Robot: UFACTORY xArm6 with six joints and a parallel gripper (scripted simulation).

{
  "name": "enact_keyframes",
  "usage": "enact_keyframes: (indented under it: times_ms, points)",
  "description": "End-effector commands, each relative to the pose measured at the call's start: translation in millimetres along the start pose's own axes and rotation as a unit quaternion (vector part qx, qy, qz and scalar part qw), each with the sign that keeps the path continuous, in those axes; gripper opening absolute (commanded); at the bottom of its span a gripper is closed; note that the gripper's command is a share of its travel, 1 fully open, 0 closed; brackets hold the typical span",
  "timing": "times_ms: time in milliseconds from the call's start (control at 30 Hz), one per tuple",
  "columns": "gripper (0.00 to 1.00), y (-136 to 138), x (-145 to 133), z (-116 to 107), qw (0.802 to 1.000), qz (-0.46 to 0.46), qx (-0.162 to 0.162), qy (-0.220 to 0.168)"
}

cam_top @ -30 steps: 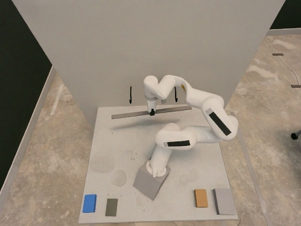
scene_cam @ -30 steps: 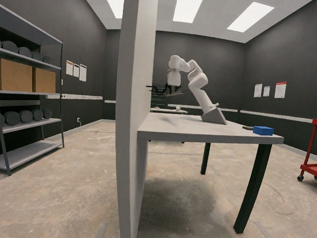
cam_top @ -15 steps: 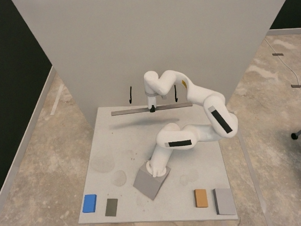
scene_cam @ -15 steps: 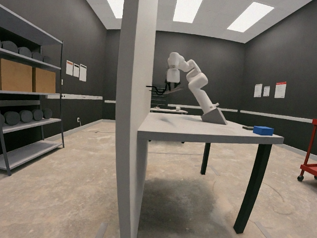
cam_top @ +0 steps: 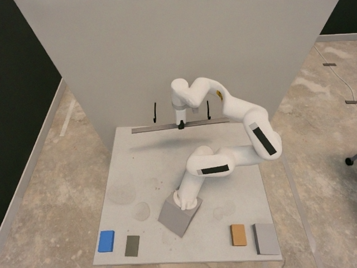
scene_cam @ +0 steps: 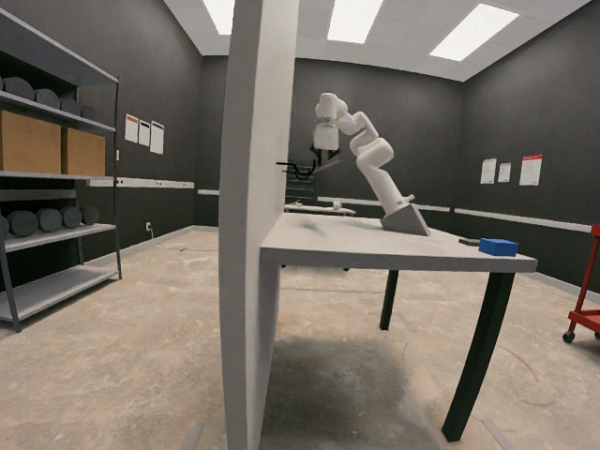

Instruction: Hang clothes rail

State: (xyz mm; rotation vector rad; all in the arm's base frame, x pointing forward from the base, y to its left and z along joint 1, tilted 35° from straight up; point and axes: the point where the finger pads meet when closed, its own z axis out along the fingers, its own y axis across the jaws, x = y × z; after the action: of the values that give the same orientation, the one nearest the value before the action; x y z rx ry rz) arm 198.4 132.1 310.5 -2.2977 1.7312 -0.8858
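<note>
White arm reaching toward the wall panel (cam_top: 144,57), gripper (cam_top: 181,125) pinching the grey clothes rail (cam_top: 155,128) near its middle, rail held level in the air above the bench (cam_top: 138,173), two black hooks (cam_top: 154,115) on either side of the gripper, rail just in front of them.

On the desk (cam_top: 149,173), four flat blocks lie along the 6 o'clock edge: a blue block (cam_top: 106,240) at about 7 o'clock, a dark olive block (cam_top: 132,245) just beside it, an orange block (cam_top: 238,235) toward 5 o'clock, and a larger grey block (cam_top: 266,238) next to that. In the exterior view a metal shelf unit (scene_cam: 115,145) at 9 o'clock carries brown boxes (scene_cam: 29,142) and dark rolls (scene_cam: 48,218). A red cart (scene_cam: 589,271) stands at 3 o'clock.
</note>
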Motion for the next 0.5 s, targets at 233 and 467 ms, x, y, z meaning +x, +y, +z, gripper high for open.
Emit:
enact_keyframes:
  times_ms: [233, 467]
  points:
    - [0.00, -7, 3, -20, 1.000, 0.001, 0.001, -0.001]
    - [0.00, -10, 4, -31, 1.000, 0.001, 0.001, -0.001]
